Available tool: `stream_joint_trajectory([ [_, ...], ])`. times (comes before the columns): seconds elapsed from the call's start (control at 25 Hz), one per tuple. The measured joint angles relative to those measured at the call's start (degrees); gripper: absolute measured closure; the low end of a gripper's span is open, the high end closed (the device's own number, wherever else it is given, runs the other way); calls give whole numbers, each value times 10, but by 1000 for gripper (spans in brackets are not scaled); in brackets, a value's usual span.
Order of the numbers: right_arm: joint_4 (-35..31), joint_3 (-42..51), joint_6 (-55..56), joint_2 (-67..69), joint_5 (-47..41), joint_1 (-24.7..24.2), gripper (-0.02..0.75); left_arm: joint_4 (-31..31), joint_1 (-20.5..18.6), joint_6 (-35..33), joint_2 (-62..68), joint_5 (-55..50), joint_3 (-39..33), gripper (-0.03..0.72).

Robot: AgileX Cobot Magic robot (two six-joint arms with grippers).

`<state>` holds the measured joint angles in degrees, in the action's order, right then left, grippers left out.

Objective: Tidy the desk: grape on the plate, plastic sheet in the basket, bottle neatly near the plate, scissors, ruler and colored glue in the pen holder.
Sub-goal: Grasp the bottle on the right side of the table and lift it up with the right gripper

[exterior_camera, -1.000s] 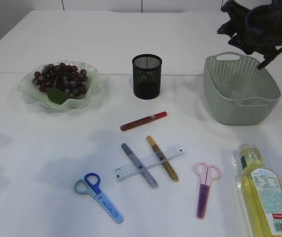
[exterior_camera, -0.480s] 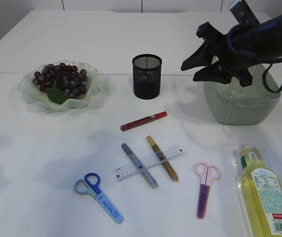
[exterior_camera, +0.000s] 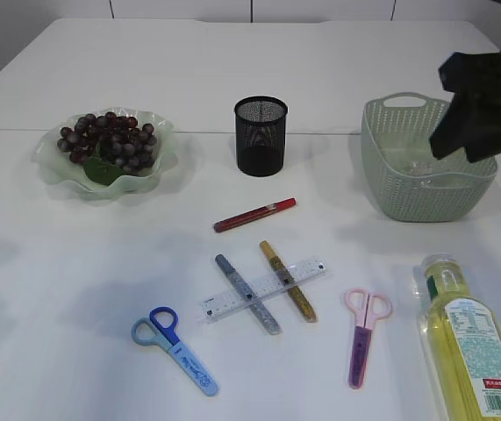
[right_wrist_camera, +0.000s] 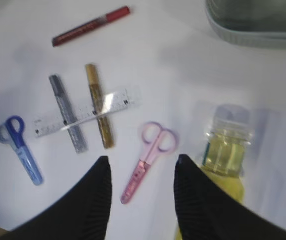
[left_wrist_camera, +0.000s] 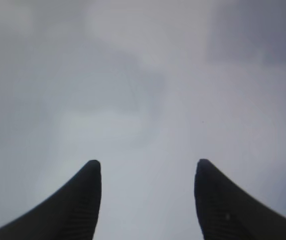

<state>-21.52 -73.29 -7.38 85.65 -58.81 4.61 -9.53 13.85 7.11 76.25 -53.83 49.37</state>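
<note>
Nearest, by the front right corner of the worktop [exterior_camera: 66,53]: bottle [exterior_camera: 471,346] lying on its side, well apart from the plate [exterior_camera: 57,167], not yet placed. Just left of it, pink scissors [exterior_camera: 362,333] flat on the worktop; blue scissors [exterior_camera: 175,349] near the front edge, left of middle. Between them, a little further back, ruler [exterior_camera: 263,289] lying across a silver glue [exterior_camera: 247,293] and a gold glue [exterior_camera: 288,281], touching both. Beyond those, red glue [exterior_camera: 254,214] alone near the middle. None of these seven in the holder [exterior_camera: 261,135], standing upright toward the back, apparently empty. At the back left, grapes [exterior_camera: 110,138] piled on the plate: that part done. At the back right, basket [exterior_camera: 425,158] with something clear inside, likely the sheet, though too faint to be sure. Right gripper [right_wrist_camera: 141,170] high above the bottle and pink scissors, jaws apart and gripping nothing. Left gripper [left_wrist_camera: 147,172] over bare worktop, jaws apart, empty. Left to do, by this reckoning: bottle, both scissors, ruler, three glues.
</note>
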Motion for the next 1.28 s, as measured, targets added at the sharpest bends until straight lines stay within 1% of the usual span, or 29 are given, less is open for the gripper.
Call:
stream_joint_trajectory([
  [0.16,71,1,39,-34,-62,0,396,4,0,0,0,-2,0,256],
  [0.32,86,26,65,-59,-91,0,396,18,0,0,0,-4,0,256],
  [0.44,88,74,74,-73,-109,0,395,23,0,0,0,-4,0,256],
  [0.64,92,154,84,-96,-109,0,388,25,0,0,0,-4,0,256],
  [0.84,96,192,113,-98,-62,4,321,33,0,0,0,-2,0,256],
  [0.92,116,194,136,-99,-39,20,308,39,0,0,0,3,0,256],
  [1.12,224,196,256,-78,2,94,300,42,0,0,0,11,0,256],
  [1.2,236,196,276,-54,14,108,300,43,0,0,0,12,0,256],
  [1.28,237,196,284,-29,25,111,297,43,0,0,0,12,0,256],
])
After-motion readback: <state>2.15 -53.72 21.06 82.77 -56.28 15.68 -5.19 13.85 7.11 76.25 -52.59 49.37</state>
